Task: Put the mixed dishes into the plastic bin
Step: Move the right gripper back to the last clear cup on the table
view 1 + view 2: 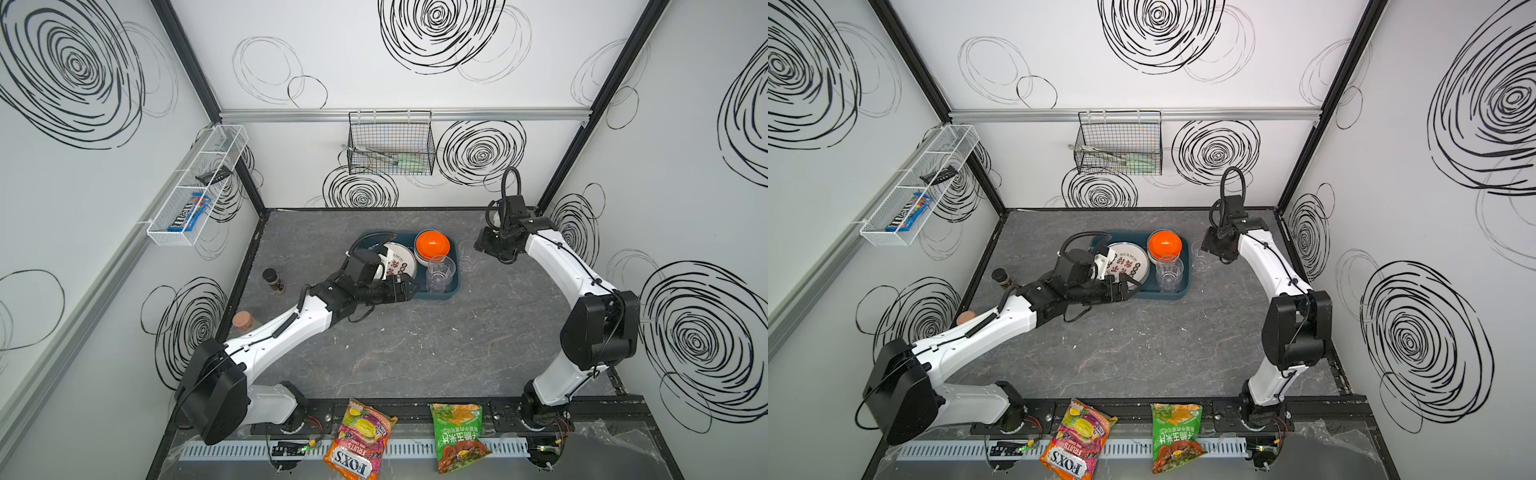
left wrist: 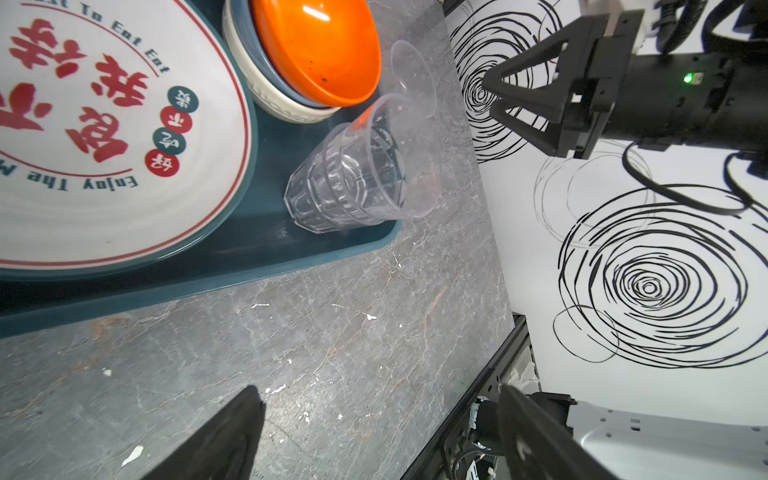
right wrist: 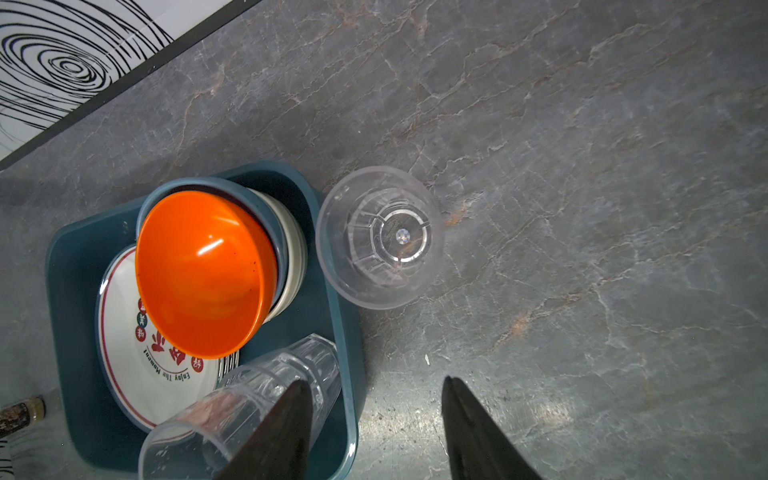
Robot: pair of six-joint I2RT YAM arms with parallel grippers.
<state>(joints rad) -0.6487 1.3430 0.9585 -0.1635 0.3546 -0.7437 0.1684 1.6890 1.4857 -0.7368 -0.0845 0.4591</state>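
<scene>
Loading stage: by my reading the last step. The plates (image 1: 405, 259), bowls (image 1: 432, 245) and a cup stack (image 1: 439, 274) already sit in the bin (image 1: 432, 296), and one loose cup (image 1: 467, 259) is out on the counter (image 1: 415, 353).
Bin: far middle of the counter. The plates fill its left part, the bowls nest orange in blue in cream at its far right corner, and the cup stack stands upright at its near right corner.
Loose cup: upright, mouth up and empty, just beside the bin's right wall. Whether its rim touches the wall I cannot tell.
Right fingers (image 1: 483, 248): raised above the counter just right of the loose cup, partly open, with nothing between them. The right wrist view shows the cup ahead of the tips, not between them.
Left fingers (image 1: 409, 289): spread wide and empty at the bin's near wall, just left of the cup stack, pointing right.
Next move: it seems to fall to the right arm. The fingers need to come down on the loose cup, either spread wider to take its body or with one finger inside the rim. They then close, lift clear of the wall and carry the cup a short way left.
Landing spot: little bare bin floor shows. The likeliest places are into the cup stack or the gap between the stack and the bowls, so the drop must be straight.
Risks: the thin clear cup may tip or slip under a skewed pinch. The left fingers sit close to the stack and would do well to draw back first.
</scene>
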